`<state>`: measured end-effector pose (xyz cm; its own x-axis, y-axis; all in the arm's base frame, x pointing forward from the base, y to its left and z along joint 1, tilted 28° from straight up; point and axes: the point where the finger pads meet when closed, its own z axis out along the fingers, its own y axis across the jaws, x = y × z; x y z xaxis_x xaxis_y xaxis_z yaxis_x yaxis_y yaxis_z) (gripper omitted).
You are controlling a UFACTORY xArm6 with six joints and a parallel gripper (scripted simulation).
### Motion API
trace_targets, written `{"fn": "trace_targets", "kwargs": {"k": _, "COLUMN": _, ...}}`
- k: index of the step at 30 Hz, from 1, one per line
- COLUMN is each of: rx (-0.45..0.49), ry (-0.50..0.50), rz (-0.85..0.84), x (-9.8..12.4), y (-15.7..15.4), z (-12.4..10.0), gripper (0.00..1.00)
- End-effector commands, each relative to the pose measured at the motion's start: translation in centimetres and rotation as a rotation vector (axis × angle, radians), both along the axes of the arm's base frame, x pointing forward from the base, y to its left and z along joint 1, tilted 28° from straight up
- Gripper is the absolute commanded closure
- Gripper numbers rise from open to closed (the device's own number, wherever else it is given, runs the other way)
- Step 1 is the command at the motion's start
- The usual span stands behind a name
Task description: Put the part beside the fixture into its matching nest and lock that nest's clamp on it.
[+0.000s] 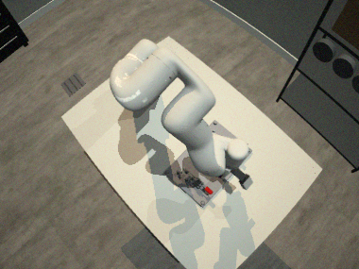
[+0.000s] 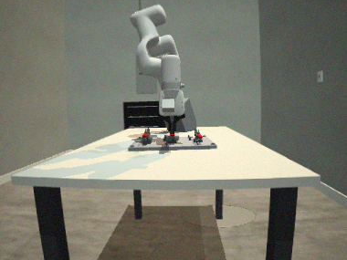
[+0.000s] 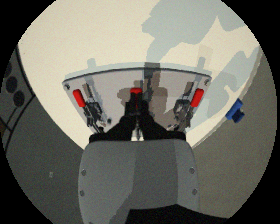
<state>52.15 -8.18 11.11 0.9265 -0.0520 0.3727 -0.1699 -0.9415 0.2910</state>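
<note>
The grey fixture plate (image 1: 203, 200) (image 2: 192, 146) (image 3: 112, 85) carries three clamps with red handles. The left handle (image 3: 79, 98) and right handle (image 3: 197, 97) slant outward in the wrist view, beside their dark clamps. The middle handle (image 2: 172, 135) (image 3: 136, 91) shows at my fingertips; its clamp is mostly hidden behind them. My gripper (image 2: 173, 130) (image 3: 136, 100) is shut, with its fingers together and pointing down at the middle clamp. Contact with the handle cannot be told. I cannot make out the part in any view. Whether each clamp is locked is too small to tell.
The cream table (image 1: 274, 171) (image 2: 164, 170) surrounds the fixture. The white arm (image 1: 189, 109) (image 2: 152, 56) hides part of the plate in the top view. The outer clamps stand on both sides of my fingers. A blue object (image 3: 235, 111) shows beyond the table edge in the wrist view.
</note>
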Motion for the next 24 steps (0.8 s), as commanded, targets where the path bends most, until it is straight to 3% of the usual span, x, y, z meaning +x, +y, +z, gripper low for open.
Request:
{"fn": "trace_targets", "kwargs": {"k": 1, "rx": 0.0, "ry": -0.003, "rz": 0.001, "x": 0.09, "y": 0.02, "z": 0.12, "gripper": 1.0}}
{"fn": "trace_targets", "kwargs": {"k": 24, "rx": 0.0, "ry": -0.003, "rz": 0.001, "x": 0.18, "y": -0.07, "z": -0.11, "gripper": 1.0}}
